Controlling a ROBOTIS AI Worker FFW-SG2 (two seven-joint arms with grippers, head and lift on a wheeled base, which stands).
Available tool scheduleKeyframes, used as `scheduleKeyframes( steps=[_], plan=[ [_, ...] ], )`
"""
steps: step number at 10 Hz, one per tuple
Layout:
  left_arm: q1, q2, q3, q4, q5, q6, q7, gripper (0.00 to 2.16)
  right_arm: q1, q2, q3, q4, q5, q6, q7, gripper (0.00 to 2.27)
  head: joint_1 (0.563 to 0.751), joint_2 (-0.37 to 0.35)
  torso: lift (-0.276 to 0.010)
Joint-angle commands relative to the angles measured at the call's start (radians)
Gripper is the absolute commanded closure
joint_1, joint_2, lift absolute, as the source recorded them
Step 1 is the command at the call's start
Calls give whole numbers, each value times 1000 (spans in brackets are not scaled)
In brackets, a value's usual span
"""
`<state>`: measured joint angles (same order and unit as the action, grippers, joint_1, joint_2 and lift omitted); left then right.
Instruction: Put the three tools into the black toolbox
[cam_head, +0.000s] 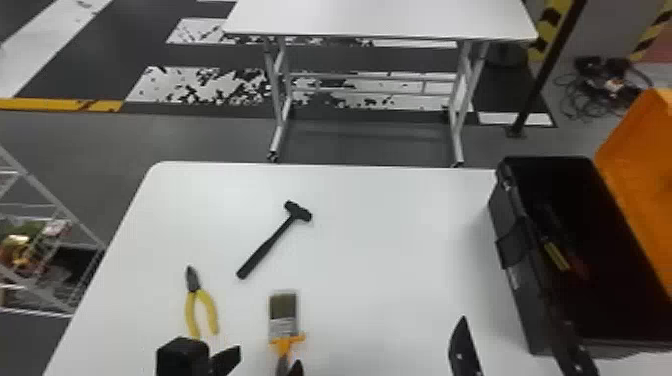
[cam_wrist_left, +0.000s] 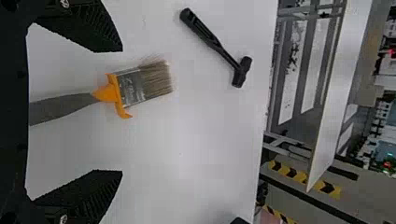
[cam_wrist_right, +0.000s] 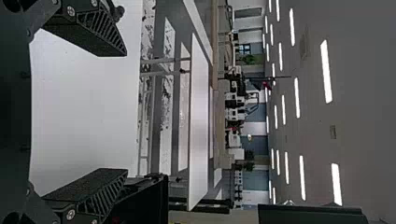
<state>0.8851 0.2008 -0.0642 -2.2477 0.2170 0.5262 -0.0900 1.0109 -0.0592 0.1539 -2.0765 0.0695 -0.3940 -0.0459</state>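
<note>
Foreground, at the robot's side of the white table (cam_head: 385, 250): the left gripper (cam_head: 263, 364), fingers spread wide, with the handle of the paintbrush (cam_head: 284, 320) running between them and a gap on either side. The brush lies on the tabletop, bristles pointing away from the robot. The right gripper (cam_head: 517, 356) is likewise spread wide and empty, one finger over the tabletop, the other in front of the toolbox's side; whether that finger touches it, I cannot tell.

Left of the brush: the pliers (cam_head: 213, 315), yellow handles toward the robot. At the table's right, the black toolbox (cam_head: 522, 295) stands with its orange lid (cam_head: 640, 175) open; a partly yellow item (cam_head: 556, 256) rests within. Farther out, the hammer (cam_head: 267, 248) lies aslant, head away from the robot.

Background: a second white table (cam_head: 380, 17), and tangled cables (cam_head: 600, 95) on the floor.
</note>
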Motion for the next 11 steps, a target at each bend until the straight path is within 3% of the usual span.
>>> scheduleKeyframes(
  steps=[1,4,6,9,11],
  plan=[
    [-20,0,-17,-36,18,145,32,70,0,-1,-2,6,-2,-2,0,120,695,26,-51],
    [-67,-9,-20,-75,62,360,116,66,-2,-7,-10,12,-14,-27,0,120,695,4,-51],
    [-115,-20,-23,-87,105,513,202,76,-5,-7,-10,22,-17,-42,0,120,695,12,-51],
    [-161,-34,-62,-98,119,645,366,87,-9,-21,-10,22,-25,-55,0,120,695,36,-51],
    [-166,-46,-69,-99,122,676,444,87,-25,-45,-5,29,-42,-51,0,120,695,52,-51]
  ],
)
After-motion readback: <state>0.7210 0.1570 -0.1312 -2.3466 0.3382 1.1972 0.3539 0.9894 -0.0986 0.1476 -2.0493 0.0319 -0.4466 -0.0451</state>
